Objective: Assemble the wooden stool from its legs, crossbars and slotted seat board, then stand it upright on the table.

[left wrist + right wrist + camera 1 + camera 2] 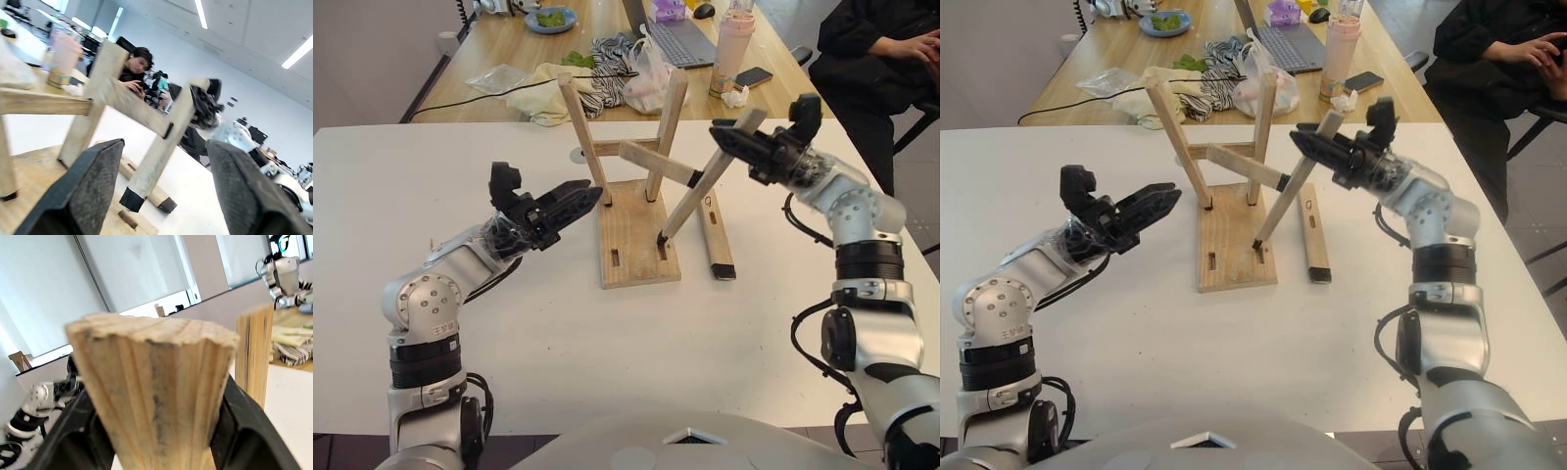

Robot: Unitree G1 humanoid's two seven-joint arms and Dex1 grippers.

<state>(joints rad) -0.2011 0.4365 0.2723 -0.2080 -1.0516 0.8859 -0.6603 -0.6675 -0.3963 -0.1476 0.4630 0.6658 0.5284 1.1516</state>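
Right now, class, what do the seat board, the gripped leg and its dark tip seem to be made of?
Seat board: pale bare wood, grain visible. Gripped leg: unvarnished-looking wood, end grain showing. Dark tip: black, perhaps rubber or paint.

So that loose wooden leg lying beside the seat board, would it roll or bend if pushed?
Probably not roll: the loose leg looks flat-sided and lies flat on the table, so it should slide. It appears solid wood, so likely stiff, and slim enough to be fairly light.
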